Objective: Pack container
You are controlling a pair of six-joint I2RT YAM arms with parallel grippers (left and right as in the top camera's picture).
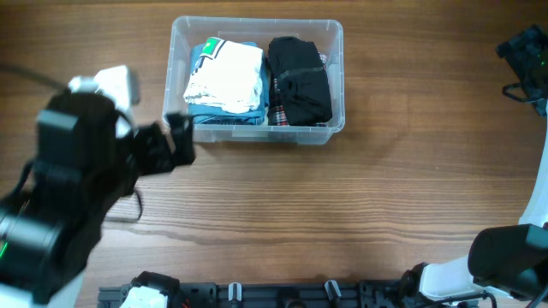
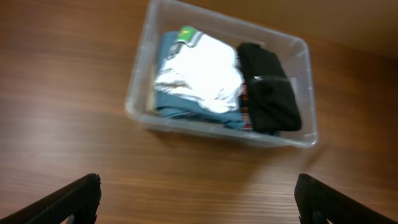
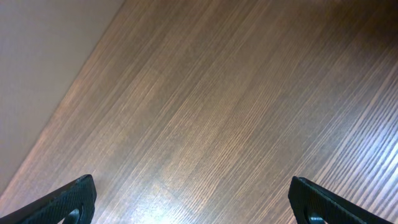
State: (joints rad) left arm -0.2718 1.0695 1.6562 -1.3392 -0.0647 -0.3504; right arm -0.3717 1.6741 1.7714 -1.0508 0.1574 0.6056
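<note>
The clear container (image 1: 257,22) stands at the back middle of the wooden table. It holds a white folded garment (image 1: 227,75) on blue cloth at the left and a black folded garment (image 1: 300,79) on plaid cloth at the right. My left gripper (image 1: 181,141) is open and empty, just off the container's front left corner. In the left wrist view the container (image 2: 138,87) lies ahead of the wide-open fingers (image 2: 199,199). My right gripper (image 1: 524,53) is far right, open and empty over bare table (image 3: 193,199).
A black rail with fittings (image 1: 282,295) runs along the table's front edge. The right arm's base (image 1: 505,257) stands at the front right. The right wrist view shows the table's edge (image 3: 68,81) at upper left.
</note>
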